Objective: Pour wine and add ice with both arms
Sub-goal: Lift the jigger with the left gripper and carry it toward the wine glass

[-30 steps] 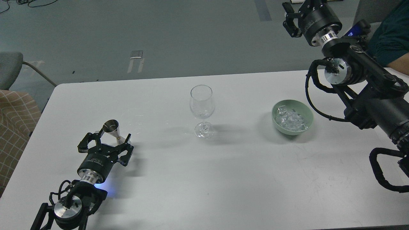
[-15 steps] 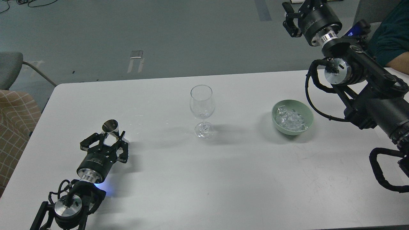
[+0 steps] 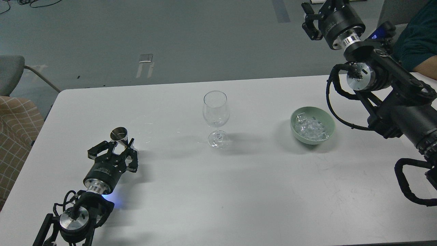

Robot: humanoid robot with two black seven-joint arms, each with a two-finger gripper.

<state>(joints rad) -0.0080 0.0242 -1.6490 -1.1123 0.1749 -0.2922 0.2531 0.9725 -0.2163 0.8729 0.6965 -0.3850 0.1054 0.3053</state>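
Observation:
My left gripper (image 3: 117, 147) lies low over the white table (image 3: 239, 191) at the front left. Its fingers are closed on the waist of a small metal jigger (image 3: 118, 134), which stands upright with its open cup on top. An empty clear wine glass (image 3: 215, 114) stands in the middle of the table. A pale green bowl (image 3: 328, 120) to its right holds a pile of clear ice cubes (image 3: 310, 129). My right gripper (image 3: 310, 24) is raised high beyond the table's far right edge, away from the bowl; its fingers cannot be told apart.
A person's arm in a dark teal sleeve (image 3: 421, 37) is at the far right edge. A grey chair (image 3: 10, 73) and a checked cloth (image 3: 15, 136) stand left of the table. Small wet spots (image 3: 146, 123) lie near the jigger.
My left gripper's fingers have closed in further on the jigger, and the jigger now stands more upright. The right arm has barely moved.

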